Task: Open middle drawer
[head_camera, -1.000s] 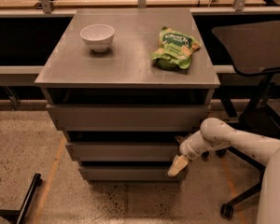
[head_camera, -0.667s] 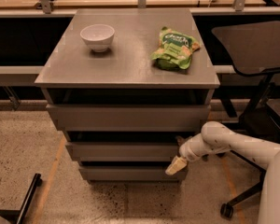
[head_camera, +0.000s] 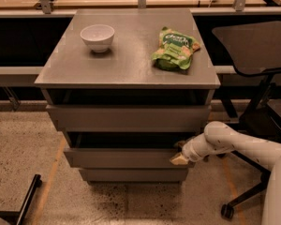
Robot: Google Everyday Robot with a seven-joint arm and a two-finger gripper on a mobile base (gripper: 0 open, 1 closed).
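The grey cabinet has three handleless drawer fronts stacked under its top. The middle drawer (head_camera: 122,157) stands a little forward of the cabinet body, with a dark gap above it. The top drawer front (head_camera: 126,118) is the tallest and the bottom drawer front (head_camera: 131,175) is the shortest. My gripper (head_camera: 180,159), with cream-coloured tips on a white arm (head_camera: 225,142) coming from the right, is at the right end of the middle drawer front, touching its edge.
On the cabinet top (head_camera: 131,64) stand a white bowl (head_camera: 97,36) at the back left and a green snack bag (head_camera: 174,49) at the right. A dark office chair (head_camera: 253,46) with a wheeled base (head_camera: 229,211) stands close on the right. The floor is speckled.
My gripper has partly closed at the middle drawer's right end. The dark gap above the middle drawer looks wider, so its front has come out slightly.
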